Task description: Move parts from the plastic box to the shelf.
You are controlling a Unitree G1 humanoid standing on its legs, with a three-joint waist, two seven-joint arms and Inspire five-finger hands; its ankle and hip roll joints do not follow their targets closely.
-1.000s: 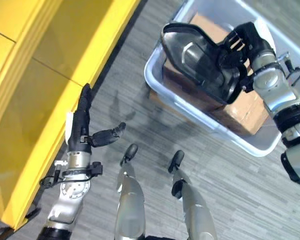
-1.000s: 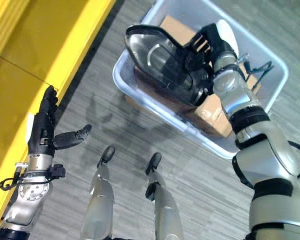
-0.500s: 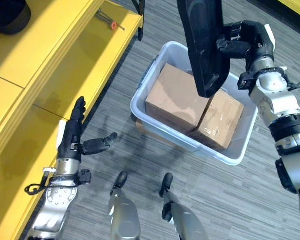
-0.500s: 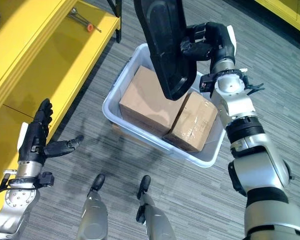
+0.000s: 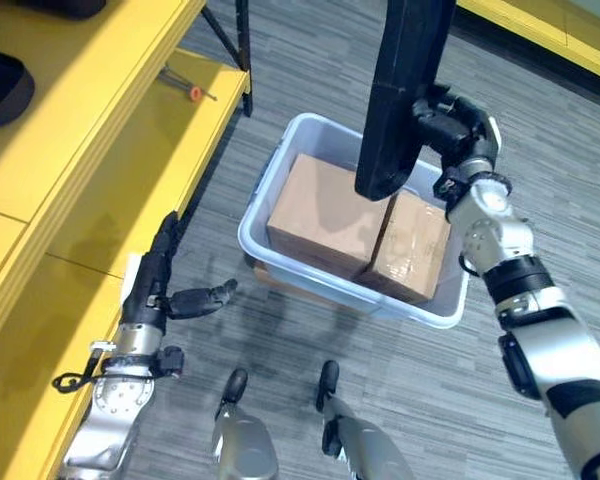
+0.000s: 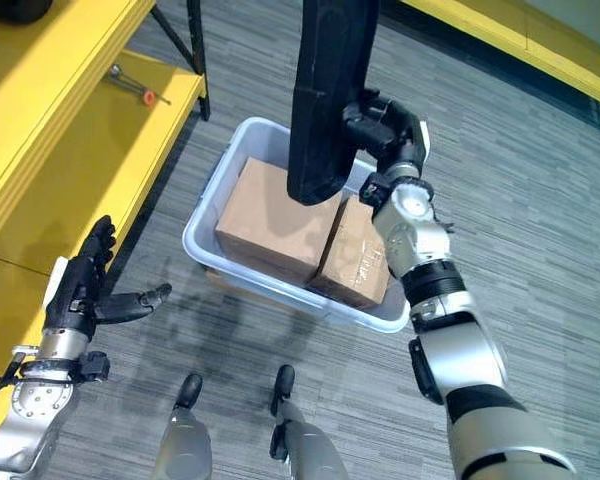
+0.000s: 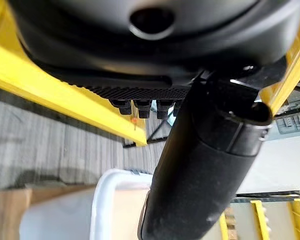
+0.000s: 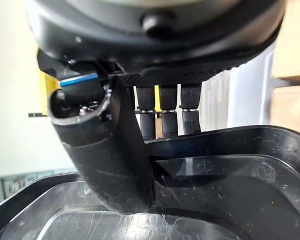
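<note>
A large black plastic part (image 5: 400, 90) hangs upright above the pale plastic box (image 5: 270, 190), and my right hand (image 5: 450, 125) is shut on its edge. In the right wrist view my thumb and fingers (image 8: 162, 115) pinch the part's rim (image 8: 230, 145). Two brown cardboard boxes (image 5: 325, 215) lie side by side in the plastic box. My left hand (image 5: 155, 290) is open, fingers straight and thumb out, low beside the yellow shelf (image 5: 110, 190). The shelf runs along the left.
On the shelf's lower board lies a small tool with a red tip (image 5: 185, 85). A dark rounded object (image 5: 0, 85) sits on an upper board. Another yellow shelf edge (image 5: 550, 30) crosses the far right corner. Grey floor surrounds the box.
My right hand has lifted the black part out of the box and turned it upright, higher than before. The camera has tilted up. My left hand stays open by the shelf.
</note>
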